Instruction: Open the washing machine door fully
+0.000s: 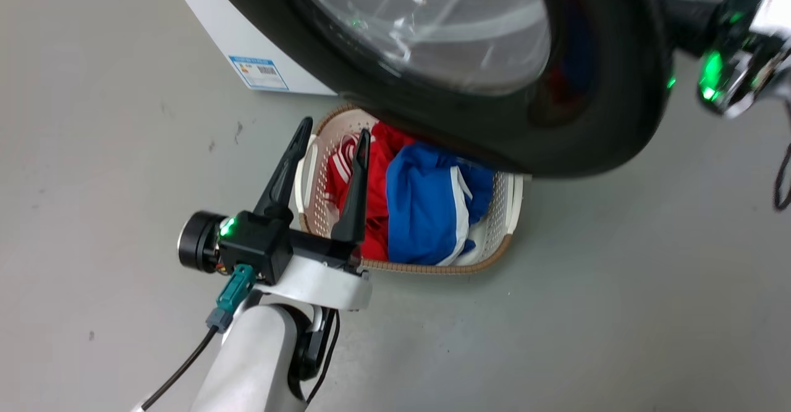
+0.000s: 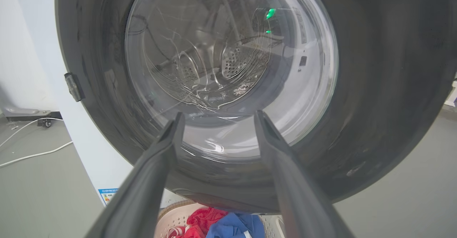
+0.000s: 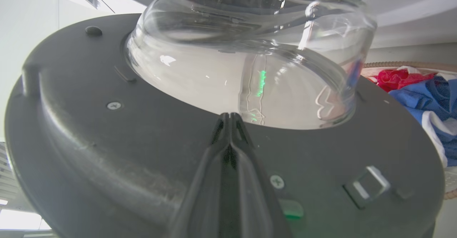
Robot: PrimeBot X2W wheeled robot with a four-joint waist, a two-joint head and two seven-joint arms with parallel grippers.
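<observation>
Door [image 3: 89, 134] lies just beyond pressed-together right fingers [image 3: 210, 181].

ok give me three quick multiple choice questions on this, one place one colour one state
1. Where is the laundry basket?
A. on the floor under the washing machine door
B. on a table
C. hanging on a wall
2. What colours are the clothes in it?
A. green and yellow
B. red and blue
C. black and grey
3. How is the left gripper?
A. shut
B. open, holding nothing
C. clamped on a cloth

Key: 1 A, the head view shows it on the grey floor below the door; 2 B, red and blue fabric lies in it; 3 B, its fingers stand apart, gripping nothing.
</observation>
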